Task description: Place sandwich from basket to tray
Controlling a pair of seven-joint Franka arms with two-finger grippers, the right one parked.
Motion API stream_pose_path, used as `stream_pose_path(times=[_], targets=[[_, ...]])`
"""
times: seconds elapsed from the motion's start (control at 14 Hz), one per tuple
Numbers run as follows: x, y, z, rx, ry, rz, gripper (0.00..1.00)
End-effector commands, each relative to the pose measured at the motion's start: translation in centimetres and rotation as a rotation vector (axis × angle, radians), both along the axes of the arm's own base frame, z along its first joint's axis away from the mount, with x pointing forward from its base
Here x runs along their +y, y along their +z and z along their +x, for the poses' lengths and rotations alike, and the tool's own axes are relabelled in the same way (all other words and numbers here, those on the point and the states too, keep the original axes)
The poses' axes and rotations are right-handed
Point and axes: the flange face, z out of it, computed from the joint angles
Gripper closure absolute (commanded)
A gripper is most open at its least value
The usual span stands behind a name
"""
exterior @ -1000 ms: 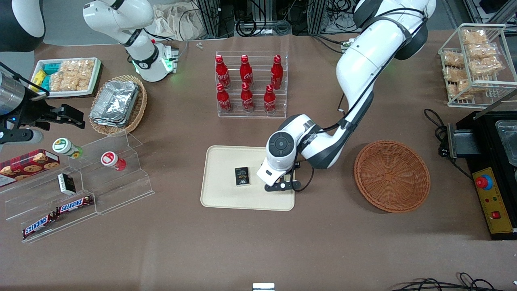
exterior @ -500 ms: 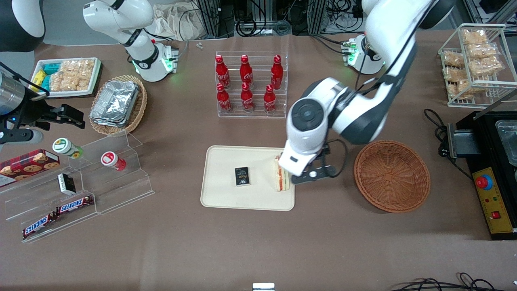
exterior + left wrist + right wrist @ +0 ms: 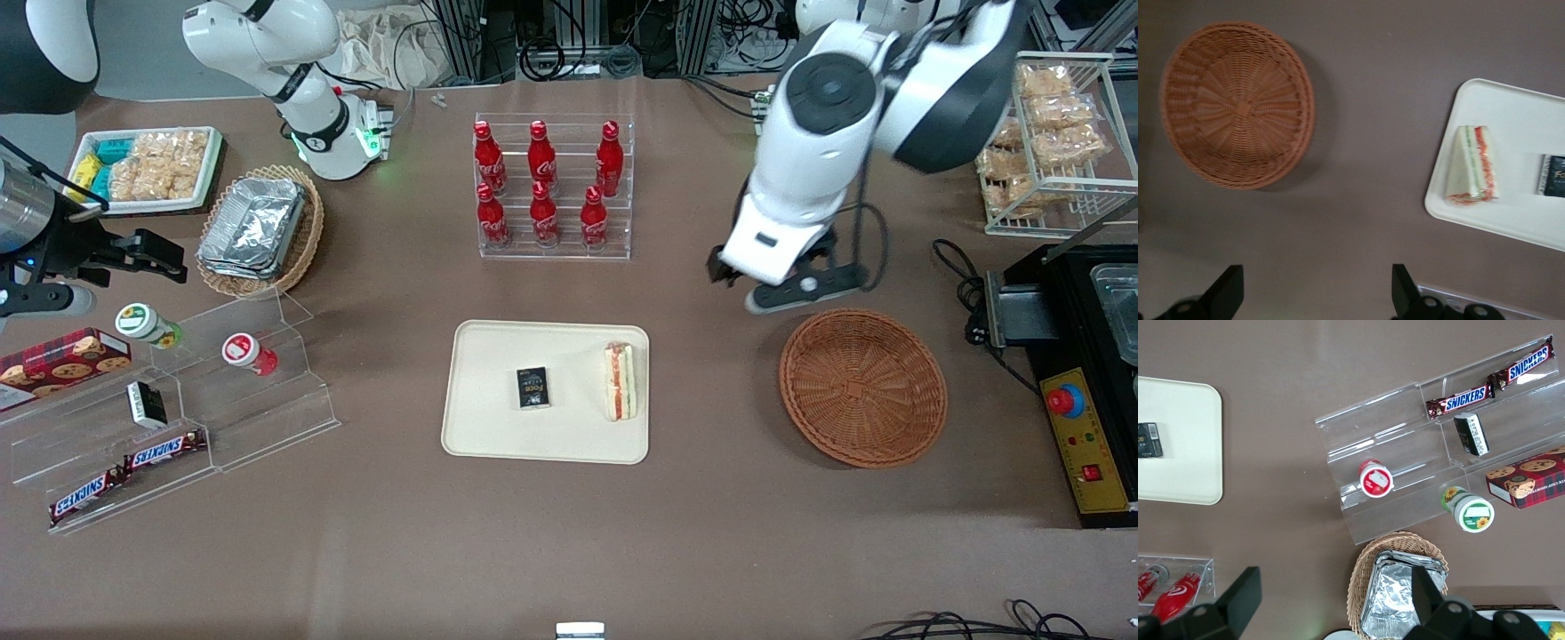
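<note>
Sandwich (image 3: 620, 381) lies on tray (image 3: 484, 427), pincer (image 3: 1315, 293) apparently raised, well apart.

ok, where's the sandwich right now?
The sandwich lies on the tray, beside the small black packet, at the tray edge nearest the basket. The gripper hangs open and empty above the table near the basket.

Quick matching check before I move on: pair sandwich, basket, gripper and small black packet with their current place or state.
1 sandwich
2 basket
3 gripper
4 small black packet

a nothing in it
b open, raised above the table
c on the tray, at the edge nearest the basket
d near the tray's middle

Pairs: 1-c, 2-a, 3-b, 4-d
</note>
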Motion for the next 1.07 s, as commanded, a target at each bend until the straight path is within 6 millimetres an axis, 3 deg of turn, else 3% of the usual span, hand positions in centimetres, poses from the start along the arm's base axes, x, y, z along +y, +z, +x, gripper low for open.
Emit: stream_pose_path(times=[0.0, 0.07, 0.21, 0.43, 0.5, 0.64, 1.0], targets=[[3.3, 0.2, -0.3, 0.039, -0.001, -0.018, 0.0], [4.3, 0.3, 0.1, 0.042, 0.015, -0.027, 0.0], [8.2, 0.3, 1.4, 0.062, -0.005, -0.048, 0.0], [17.5, 2.3, 1.9, 0.094, -0.082, -0.14, 0.0], [20.0, 2.1, 1.8, 0.103, -0.112, -0.15, 0.0], [21.5, 1.9, 2.0, 0.121, -0.195, -0.147, 0.0], [20.8, 2.2, 5.7, 0.145, -0.232, -0.077, 0.0]])
